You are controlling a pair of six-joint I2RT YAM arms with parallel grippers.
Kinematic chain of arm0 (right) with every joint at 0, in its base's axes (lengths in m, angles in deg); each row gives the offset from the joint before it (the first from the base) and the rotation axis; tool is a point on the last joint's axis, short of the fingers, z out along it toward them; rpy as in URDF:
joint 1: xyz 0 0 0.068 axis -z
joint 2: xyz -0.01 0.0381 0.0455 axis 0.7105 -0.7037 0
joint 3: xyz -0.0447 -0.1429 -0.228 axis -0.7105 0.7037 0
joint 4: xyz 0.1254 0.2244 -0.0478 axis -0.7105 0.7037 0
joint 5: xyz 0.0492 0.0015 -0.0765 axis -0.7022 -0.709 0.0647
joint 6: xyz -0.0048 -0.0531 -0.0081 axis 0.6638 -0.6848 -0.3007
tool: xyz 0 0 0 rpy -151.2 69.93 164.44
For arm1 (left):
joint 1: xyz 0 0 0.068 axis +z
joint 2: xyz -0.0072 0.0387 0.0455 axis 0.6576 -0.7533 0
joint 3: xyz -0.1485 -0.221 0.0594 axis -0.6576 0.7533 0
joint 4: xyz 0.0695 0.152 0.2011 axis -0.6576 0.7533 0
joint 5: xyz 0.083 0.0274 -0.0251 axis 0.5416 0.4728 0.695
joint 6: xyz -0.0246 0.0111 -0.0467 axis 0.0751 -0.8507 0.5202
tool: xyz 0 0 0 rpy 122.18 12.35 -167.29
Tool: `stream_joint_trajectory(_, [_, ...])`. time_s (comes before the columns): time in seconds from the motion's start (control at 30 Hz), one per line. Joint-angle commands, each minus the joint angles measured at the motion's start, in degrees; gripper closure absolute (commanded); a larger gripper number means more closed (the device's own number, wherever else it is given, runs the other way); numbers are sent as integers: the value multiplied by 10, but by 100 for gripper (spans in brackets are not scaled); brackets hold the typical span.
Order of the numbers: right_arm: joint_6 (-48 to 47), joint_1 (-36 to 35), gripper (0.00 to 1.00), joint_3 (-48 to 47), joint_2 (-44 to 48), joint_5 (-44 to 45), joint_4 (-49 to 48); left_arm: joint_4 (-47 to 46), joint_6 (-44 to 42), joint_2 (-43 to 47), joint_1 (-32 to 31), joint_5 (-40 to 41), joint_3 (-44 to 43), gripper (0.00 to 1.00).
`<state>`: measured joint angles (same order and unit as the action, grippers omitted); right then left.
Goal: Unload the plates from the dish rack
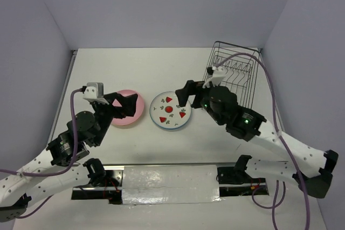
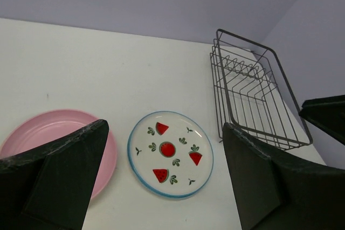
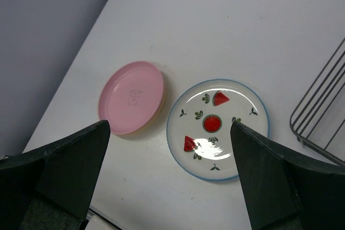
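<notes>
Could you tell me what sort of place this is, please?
Likely a robot test bench, not a kitchen: white table, plain pale lavender walls, two white robot arms, and a black wire dish rack.

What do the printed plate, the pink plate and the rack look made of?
Printed plate: probably glazed ceramic; glossy, with bright glare. Pink plate: duller sheen, perhaps plastic or melamine; unsure. Dish rack: thin dark wire, likely coated metal.
</notes>
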<state>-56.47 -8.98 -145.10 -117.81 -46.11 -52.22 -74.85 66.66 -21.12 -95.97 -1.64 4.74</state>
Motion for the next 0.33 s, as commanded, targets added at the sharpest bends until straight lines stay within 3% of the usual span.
stream_joint_trajectory(0.0, [-18,-4,0,38,87,30,5,-61,-30,2,-3,-38,-5,1])
stream_joint_trajectory(0.3, [-25,-4,0,88,212,17,3,-81,-38,8,-3,-66,2,1])
